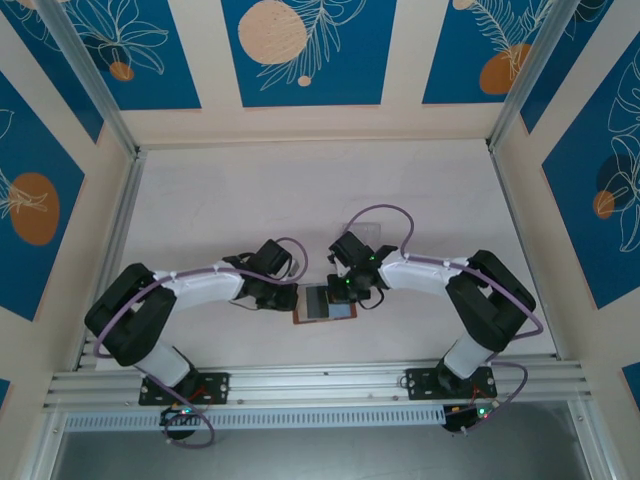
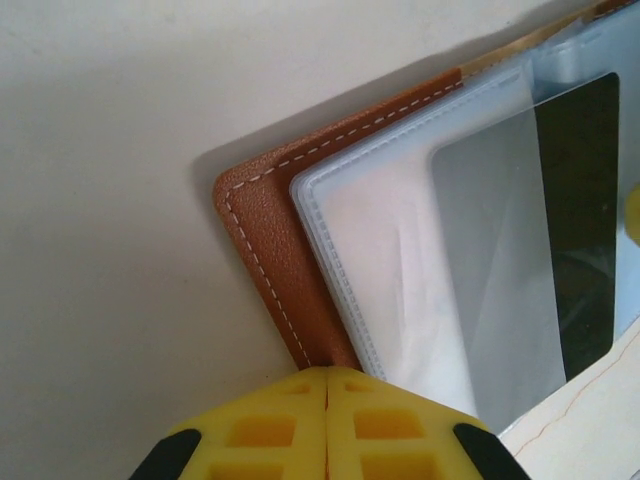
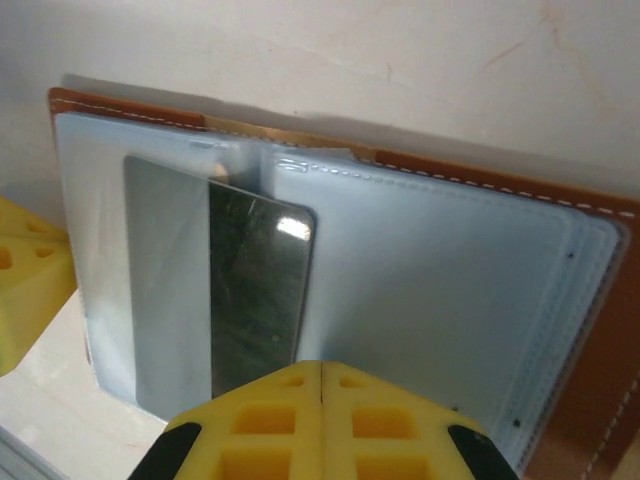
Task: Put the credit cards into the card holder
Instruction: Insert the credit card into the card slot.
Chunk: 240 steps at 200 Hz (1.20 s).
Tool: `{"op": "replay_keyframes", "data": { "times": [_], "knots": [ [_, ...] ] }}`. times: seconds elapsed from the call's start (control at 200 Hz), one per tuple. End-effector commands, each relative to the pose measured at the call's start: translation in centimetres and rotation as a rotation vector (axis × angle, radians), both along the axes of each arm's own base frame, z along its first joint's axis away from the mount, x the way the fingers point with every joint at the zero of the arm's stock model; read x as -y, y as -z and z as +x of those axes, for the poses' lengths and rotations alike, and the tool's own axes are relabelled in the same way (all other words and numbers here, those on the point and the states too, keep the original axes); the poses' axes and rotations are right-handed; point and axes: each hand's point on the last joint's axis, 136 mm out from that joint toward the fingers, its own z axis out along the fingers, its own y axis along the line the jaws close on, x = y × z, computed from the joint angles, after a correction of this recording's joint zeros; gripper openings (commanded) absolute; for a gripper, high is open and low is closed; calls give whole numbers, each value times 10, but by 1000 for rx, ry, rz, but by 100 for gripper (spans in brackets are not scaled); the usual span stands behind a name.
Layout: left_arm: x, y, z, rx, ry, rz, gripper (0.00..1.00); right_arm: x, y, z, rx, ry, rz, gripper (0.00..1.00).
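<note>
White table (image 1: 250, 200) with a brown card holder (image 1: 325, 305) lying open; the left gripper (image 2: 327, 375) at its left edge and the right gripper (image 3: 320, 368) over its right half, jaws closed, seemingly hold it, a dark credit card (image 3: 262, 290) half-tucked in its clear sleeve (image 3: 430, 270).

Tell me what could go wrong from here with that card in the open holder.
1. The card looks only part-way under the clear sleeve; a nudge may slide it back out.
2. The left pincer is shut right by the card holder's edge and the right pincer over its clear sleeve; a push may shift the whole holder.
</note>
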Motion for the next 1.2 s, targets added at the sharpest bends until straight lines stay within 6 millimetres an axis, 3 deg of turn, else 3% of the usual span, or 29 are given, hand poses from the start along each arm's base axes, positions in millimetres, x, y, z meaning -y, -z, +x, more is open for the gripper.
{"op": "replay_keyframes", "data": {
  "times": [0.0, 0.26, 0.475, 0.6, 0.93, 1.195],
  "knots": [
    [-8, 16, -2, -12, 12, 46, 6, -3, 2, 1, -4, -8, -23, 0],
    [-6, 32, -11, -34, 18, 61, 6, -24, 3, -1, -21, -29, 12, 0],
    [-2, 36, -15, -40, 23, 59, 6, -50, -2, -12, -33, -43, 76, 0],
    [1, 36, -15, -39, 25, 56, 6, -55, -4, -13, -15, -43, 84, 0],
    [-2, 37, -16, -33, 12, 62, 6, -49, -21, 6, 36, -95, 20, 12],
    [-9, 44, -22, -45, 0, 78, 6, -7, -47, 22, 114, -83, -102, 22]
  ]
}}
